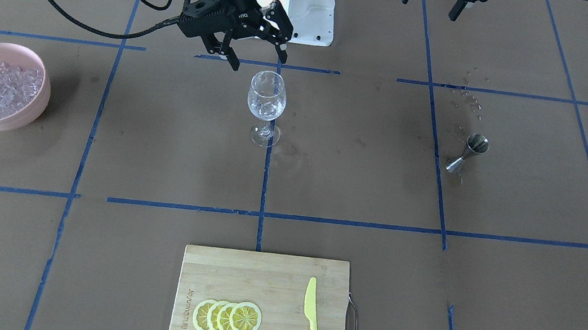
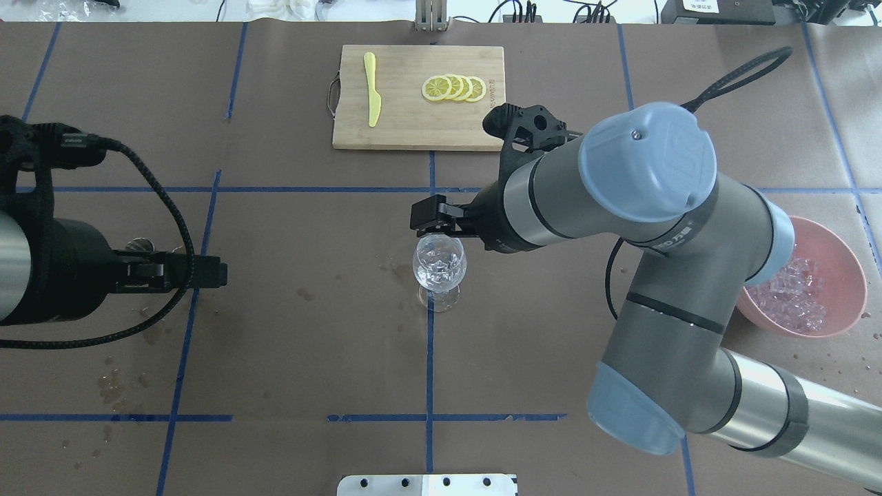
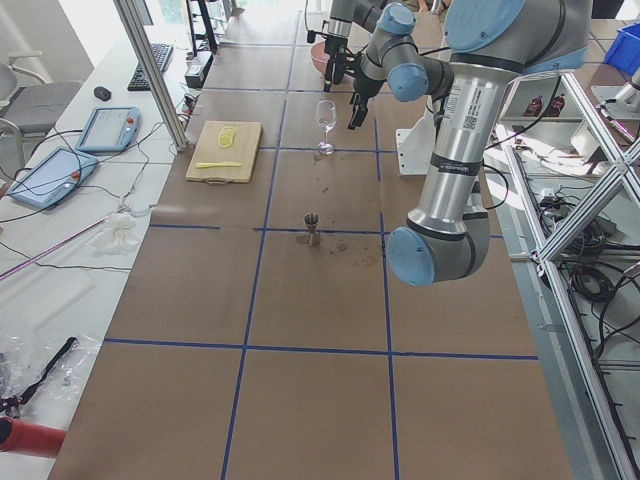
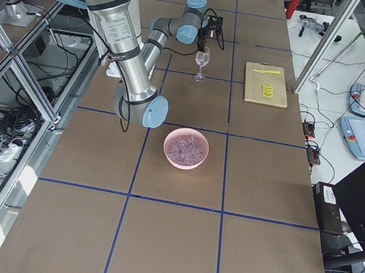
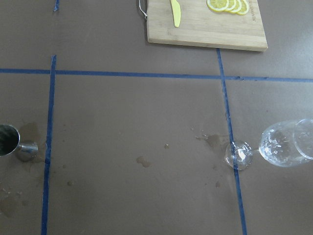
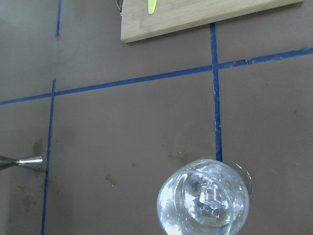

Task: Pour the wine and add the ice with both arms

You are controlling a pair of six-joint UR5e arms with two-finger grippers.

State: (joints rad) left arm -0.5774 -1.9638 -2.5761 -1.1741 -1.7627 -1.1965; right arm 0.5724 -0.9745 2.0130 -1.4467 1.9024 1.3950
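From the front-facing camera we are seeing the right gripper [image 1: 256,51] hanging just behind and above the wine glass [image 1: 266,96], its fingers spread wide and carrying nothing. The glass is standing upright on the desk [image 1: 158,158], on a blue tape line. The ice [image 1: 5,90] is lying heaped in a pink bowl [image 1: 27,118], well apart from the glass at this view's left. The left gripper [image 1: 431,4] is hanging at the top edge, fingers parted and empty, well above a steel jigger [image 1: 469,153] that is standing among wet spots. Near the bottom edge a cutting board [image 1: 257,274] is carrying four overlapping lemon slices [image 1: 227,317] and a yellow knife [image 1: 313,326].

From overhead we are finding the right gripper's tips just past the glass rim on the board's side. The left gripper is pointing toward the glass from well away, with the jigger showing just beside it.

From the left end we are seeing jigger, glass and bowl lining up along the desk.

From the right end the bowl is sitting nearest and the glass beyond it.

The left wrist camera is showing no fingers, only the jigger at one edge and the glass at the other.

The right wrist camera is looking down into the glass, where a few clear cubes are lying.
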